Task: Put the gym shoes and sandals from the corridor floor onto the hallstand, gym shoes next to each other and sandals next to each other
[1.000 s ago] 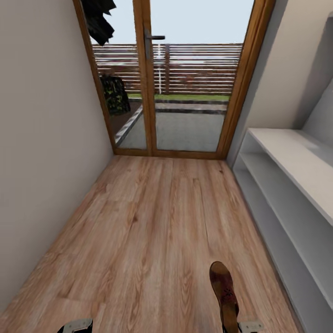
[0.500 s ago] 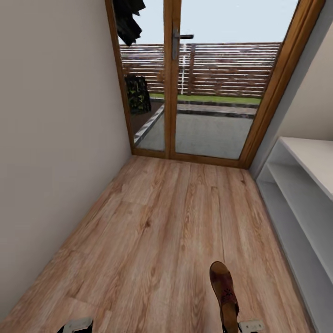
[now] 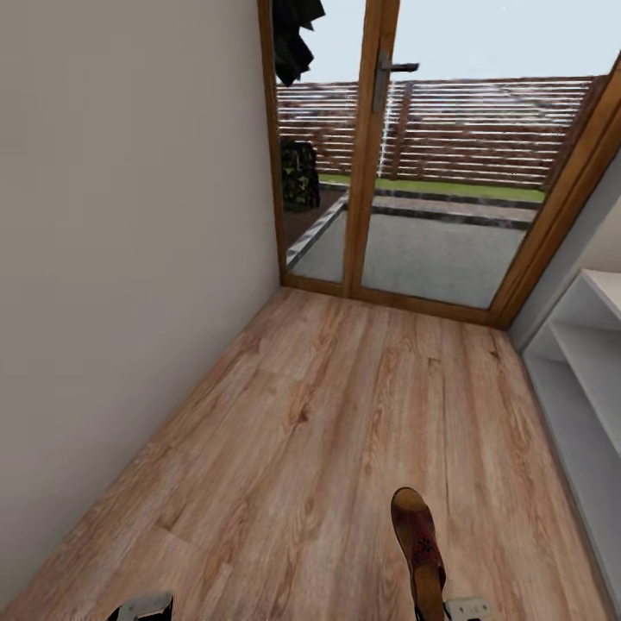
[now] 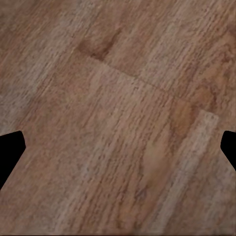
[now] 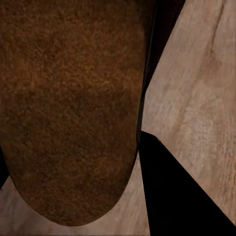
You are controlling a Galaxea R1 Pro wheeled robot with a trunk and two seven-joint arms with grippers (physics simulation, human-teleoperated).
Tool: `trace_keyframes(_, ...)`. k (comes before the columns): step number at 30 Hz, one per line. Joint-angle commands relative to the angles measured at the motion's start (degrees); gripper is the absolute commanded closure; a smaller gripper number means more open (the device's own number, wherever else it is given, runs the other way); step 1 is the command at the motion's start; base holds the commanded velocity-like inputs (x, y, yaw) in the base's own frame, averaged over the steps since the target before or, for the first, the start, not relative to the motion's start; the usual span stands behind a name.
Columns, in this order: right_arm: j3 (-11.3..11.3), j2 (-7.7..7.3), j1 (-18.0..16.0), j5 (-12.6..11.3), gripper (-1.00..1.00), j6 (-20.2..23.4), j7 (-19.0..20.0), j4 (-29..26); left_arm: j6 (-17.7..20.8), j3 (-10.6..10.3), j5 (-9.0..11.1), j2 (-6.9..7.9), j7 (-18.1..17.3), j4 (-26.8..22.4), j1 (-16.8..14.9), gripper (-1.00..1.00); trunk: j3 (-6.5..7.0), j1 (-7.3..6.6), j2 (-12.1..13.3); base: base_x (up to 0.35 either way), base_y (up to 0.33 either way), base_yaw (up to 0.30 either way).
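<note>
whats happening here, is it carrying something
Yes. The robot's right gripper holds a dark brown sandal, which sticks out ahead of it over the wood-plank corridor floor; the right wrist view shows the sandal's sole close against a finger. The left gripper is open with only floor beneath it. The pale grey hallstand stands along the right wall, the visible part of its shelves bare, and a glass door closes the corridor's far end.

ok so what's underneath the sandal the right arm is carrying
Under the sandal lies bare wood-plank corridor floor; the right wrist view shows planks past its sole. The patch of floor directly beneath it is covered by the sandal itself.
</note>
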Motion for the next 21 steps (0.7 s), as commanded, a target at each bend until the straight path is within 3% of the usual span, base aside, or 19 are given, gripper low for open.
trace_keyframes(1,-0.1,0.0,0.0,0.2,1.0,-0.1,0.0,0.0,-0.2,-0.2,0.2,0.0,0.1,0.0,0.0,-1.0,-0.04,-0.01,0.0,0.0,0.0,0.279)
trace_keyframes(10,-0.1,0.04,0.0,0.2,1.0,-0.1,0.0,0.0,-0.2,-0.1,0.2,-0.08,0.2,0.0,0.0,-1.0,-0.04,-0.01,0.0,-0.008,-0.115,0.279)
trace_keyframes(21,-0.1,0.05,0.0,0.2,1.0,-0.2,0.0,0.0,-0.3,0.0,0.6,0.0,0.2,0.0,0.0,-1.0,-0.04,-0.01,0.0,-0.151,-0.154,0.278)
